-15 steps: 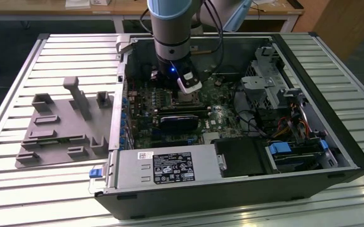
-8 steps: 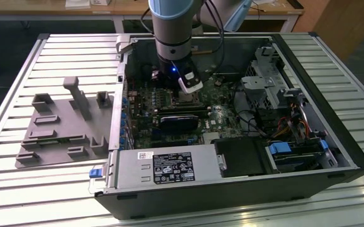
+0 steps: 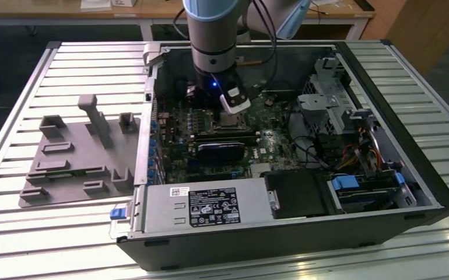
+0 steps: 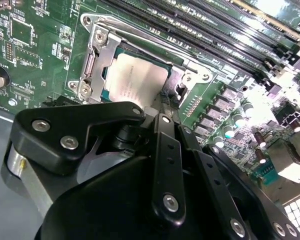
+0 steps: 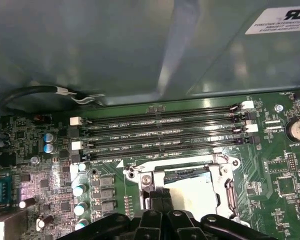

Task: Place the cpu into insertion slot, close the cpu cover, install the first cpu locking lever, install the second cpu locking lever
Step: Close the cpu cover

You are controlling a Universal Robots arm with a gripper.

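Slatted metal table (image 3: pixel 22 87) fills the exterior view, with wooden desks behind its far edge. Toward the table's left edge in that view lies a grey moulded fixture tray (image 3: pixel 77 157) with upright posts. Just beside it, across the middle and right of the table, an open computer case (image 3: pixel 380 192) lies on its side, a grey power supply (image 3: pixel 201 207) along its near wall. The robot arm (image 3: pixel 217 35) comes down from the far edge into the case, over the green motherboard (image 3: pixel 178 134).

The cpu (image 3: pixel 231 119) sits in the insertion slot (image 4: pixel 135 50), near the board's middle, just beyond a black rectangular card (image 3: pixel 220 150). In both wrist views the cpu cover (image 4: pixel 92 60) lies flat over the chip, whose pale metal top shows through the cover's window. Long black memory slots (image 5: pixel 160 132) run alongside the socket, on its side toward the case wall. Whether the locking levers are latched cannot be told.

The gripper (image 5: pixel 158 192) has its two black fingers (image 5: pixel 152 197) pressed together with nothing between them, tips down at the cover's edge, beside the chip. A drive cage (image 3: pixel 341 99) and bundled cables occupy the case's right end in the exterior view.
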